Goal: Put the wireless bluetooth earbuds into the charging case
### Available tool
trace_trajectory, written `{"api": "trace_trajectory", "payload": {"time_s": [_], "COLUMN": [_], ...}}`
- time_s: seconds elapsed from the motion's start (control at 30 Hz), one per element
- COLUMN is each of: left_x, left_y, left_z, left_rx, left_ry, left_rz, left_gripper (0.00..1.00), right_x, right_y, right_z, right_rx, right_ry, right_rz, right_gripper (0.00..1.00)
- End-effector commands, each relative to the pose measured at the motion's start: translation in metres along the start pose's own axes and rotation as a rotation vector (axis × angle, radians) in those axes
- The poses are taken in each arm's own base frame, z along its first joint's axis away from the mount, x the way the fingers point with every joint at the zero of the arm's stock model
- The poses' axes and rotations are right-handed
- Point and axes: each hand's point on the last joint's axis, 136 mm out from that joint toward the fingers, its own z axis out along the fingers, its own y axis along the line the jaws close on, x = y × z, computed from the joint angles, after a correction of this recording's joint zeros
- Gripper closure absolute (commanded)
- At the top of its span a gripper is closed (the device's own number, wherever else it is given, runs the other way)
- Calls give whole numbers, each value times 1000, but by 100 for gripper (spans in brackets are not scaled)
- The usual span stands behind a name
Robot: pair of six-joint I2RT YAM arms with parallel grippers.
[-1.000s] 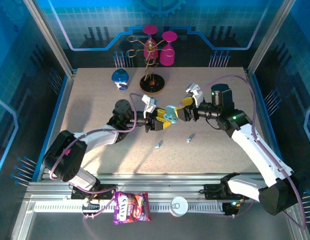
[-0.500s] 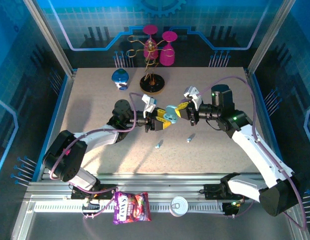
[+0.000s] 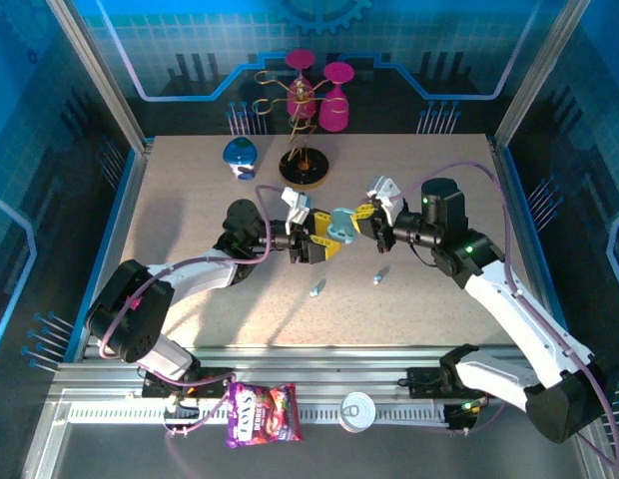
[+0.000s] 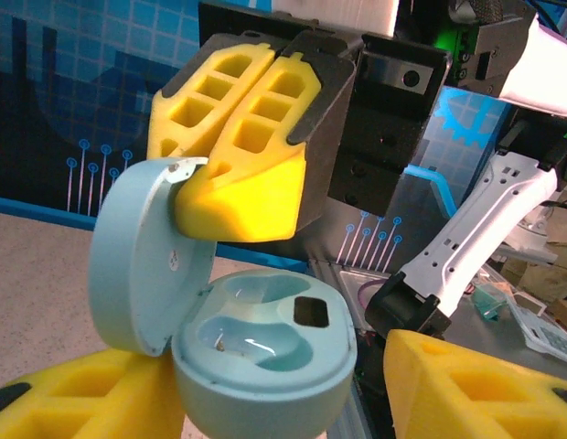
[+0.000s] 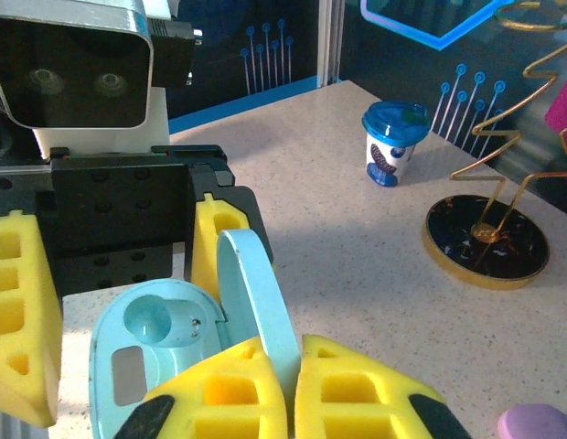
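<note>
Carrying tabletop [image 3: 190, 220]: its speckled middle lies under both grippers. Anything dropped from them would land there and could roll toward the near edge.
Left gripper [image 3: 325, 241]: open around the base of the charging case [image 4: 265, 384], one yellow finger on each side. The right gripper holds the case off the tabletop, above its middle. The shell looks smooth and rounded, so a sideways tug could twist it out of the grip.
Right gripper [image 3: 362, 218]: fingers pressed together, pinching the top edge of the lid [image 5: 256, 302]. Letting go may let the case drop.
Charging case: pale blue and open, with the lid standing upright, suspended from the right gripper.
Wells [image 4: 251, 343]: both look empty, so nothing is seated yet.
Earbuds [image 3: 317, 288]: one pale blue bud lies on the tabletop between the case and the near edge, and a second earbud [image 3: 379, 274] lies well apart to its right. Only the right gripper is occupied, so the left is free for a pickup. Being tiny, the buds could easily be flicked away or seated the wrong way round.
</note>
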Motion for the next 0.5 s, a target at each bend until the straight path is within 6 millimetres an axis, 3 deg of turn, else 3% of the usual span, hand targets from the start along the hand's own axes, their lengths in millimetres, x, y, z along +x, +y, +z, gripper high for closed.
{"api": "trace_trajectory", "payload": {"time_s": [0.0,0.1,0.27,0.47], "left_x": [-9,-11,-11,-12], "left_y": [-6,-5,-1,0], "left_z": [-1,-1,0,1], "left_rx": [3,-6,-21,-17], "left_ry": [-39,-45,-53,-53], "left_rz": [102,105,108,100], "left_gripper": [40,34,33,50], "right_x": [-9,-10,-12,-11], "right_y": [-5,-5,-3,-1], "right_z": [-3,-4,-5,-3], "right_rx": [48,53,47,29], "right_ry": [-48,-58,-76,-75], "right_rz": [-24,-21,-18,-15], "right_gripper": [100,100,100,100]}}
